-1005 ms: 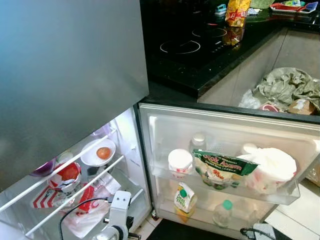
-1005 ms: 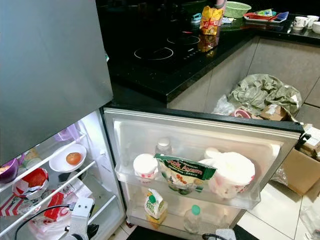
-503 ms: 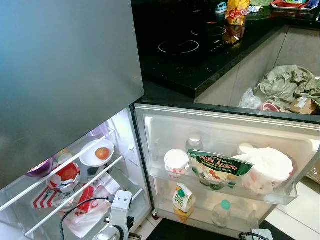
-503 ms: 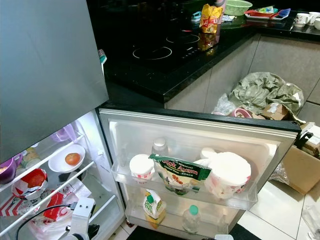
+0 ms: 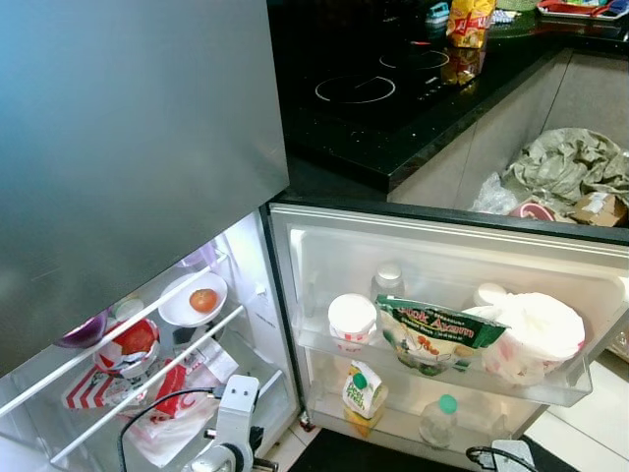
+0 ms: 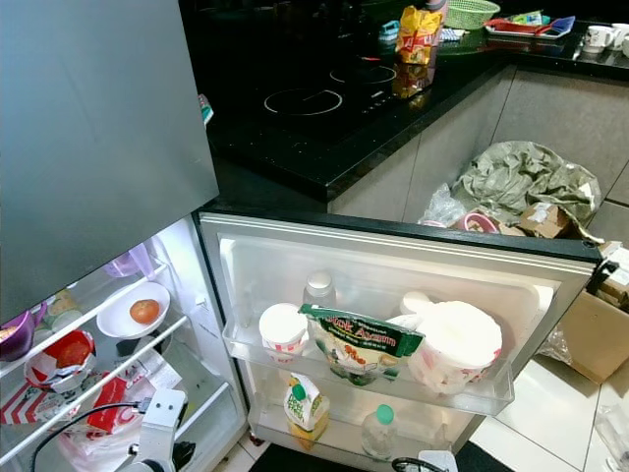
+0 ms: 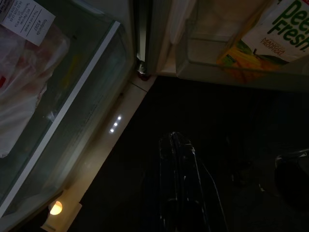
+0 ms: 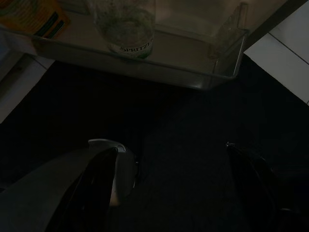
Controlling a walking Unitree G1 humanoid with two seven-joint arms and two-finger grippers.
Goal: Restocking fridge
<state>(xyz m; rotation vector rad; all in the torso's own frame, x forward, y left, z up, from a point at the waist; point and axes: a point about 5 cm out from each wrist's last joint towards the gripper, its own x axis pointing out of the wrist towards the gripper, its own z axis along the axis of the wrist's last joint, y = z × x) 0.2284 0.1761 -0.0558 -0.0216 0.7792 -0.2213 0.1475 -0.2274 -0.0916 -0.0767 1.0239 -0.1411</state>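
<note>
Fridge (image 5: pixel 128 147) lower door (image 5: pixel 452 246) stands wide open. Upper door rack (image 5: pixel 442 364) holds, left to right: white lidded tub (image 5: pixel 352 320), clear bottle (image 5: pixel 388 280) behind it, green "Stok Ayam" pouch (image 5: pixel 432 334), white plastic bag bundle (image 5: pixel 531 339). Lower door rack carries a juice carton (image 5: pixel 364 391) beside a green-capped clear bottle (image 5: pixel 438 418). Inside the compartment: white bowl with an orange-red fruit (image 5: pixel 194 300) on the glass shelf, red-and-white packets (image 5: pixel 133 344) beneath, a purple bowl (image 5: pixel 84 332) further left. Left arm (image 5: pixel 231 423) hangs low in front of the fridge base. Left pincer (image 7: pixel 179 159) shows in the left wrist view over dark floor, fingers pressed together, holding nothing, just below the door's bottom rack and the juice carton. Right pincer (image 8: pixel 174 179) in the right wrist view: fingers spread wide, nothing between them, over dark floor just short of the lower rack with the bottle. Black bench (image 5: pixel 393 108) with induction hob behind the door; yellow snack bag (image 5: pixel 468 22) stands on it. Crumpled green-grey bag (image 5: pixel 565 167) on the floor to the right.
</note>
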